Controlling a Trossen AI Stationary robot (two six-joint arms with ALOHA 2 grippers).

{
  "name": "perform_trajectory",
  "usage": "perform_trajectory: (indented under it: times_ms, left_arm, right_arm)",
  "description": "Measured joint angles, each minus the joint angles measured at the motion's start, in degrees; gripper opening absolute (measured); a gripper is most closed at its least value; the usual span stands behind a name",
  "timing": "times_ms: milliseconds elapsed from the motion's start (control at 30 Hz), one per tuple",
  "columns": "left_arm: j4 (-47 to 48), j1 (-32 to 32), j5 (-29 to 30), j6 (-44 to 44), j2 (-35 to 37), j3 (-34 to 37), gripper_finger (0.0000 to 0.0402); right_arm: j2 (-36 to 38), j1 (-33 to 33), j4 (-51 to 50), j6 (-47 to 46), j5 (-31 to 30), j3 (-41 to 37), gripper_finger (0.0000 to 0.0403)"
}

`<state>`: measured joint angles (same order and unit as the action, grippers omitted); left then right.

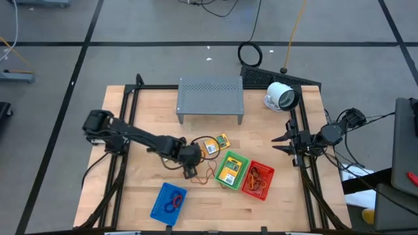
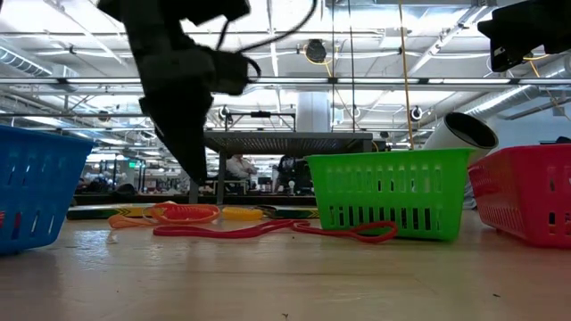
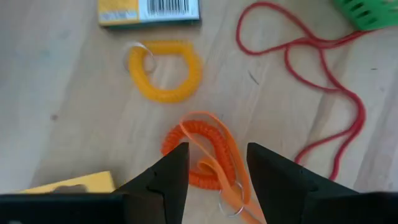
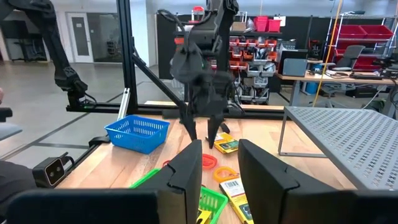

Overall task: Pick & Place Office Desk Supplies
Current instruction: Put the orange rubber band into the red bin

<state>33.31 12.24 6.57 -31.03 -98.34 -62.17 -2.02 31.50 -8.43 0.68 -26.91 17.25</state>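
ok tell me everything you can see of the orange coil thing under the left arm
The orange spiral plastic coil is a stretchy wrist-band loop lying flat on the light wooden table, with an orange rubber band draped across it and a small metal key ring at one end. The left end effector straddles it, fingers open on either side. A similar yellow coil lies just beyond, apart.

We note the table [image 1: 137, 196] is pale wood, matt, with visible grain. The blue basket [image 1: 169, 202], green basket [image 2: 393, 192] and red basket [image 1: 258, 180] look like glossy slotted plastic. The grey shelf [image 1: 210, 94] is perforated matt metal. The orange coil ring [image 3: 202, 155] and yellow coil ring [image 3: 165, 70] look like ridged plastic.
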Motion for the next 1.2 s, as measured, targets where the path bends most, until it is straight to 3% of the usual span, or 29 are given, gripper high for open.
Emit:
perform_trajectory:
  times_ms: [200,1200]
  left_arm:
    - [0.83,-2.84,-4.54,-1.01,-5.35,-3.20,0.0170]
    - [3.18,-2.46,-3.48,0.50,-6.28,-4.18,0.0170]
  right_arm:
    - [0.00,-0.02,0.00,0.01,0.01,0.01,0.0094]
    - [0.01,-0.02,0.00,0.00,0.01,0.01,0.0094]
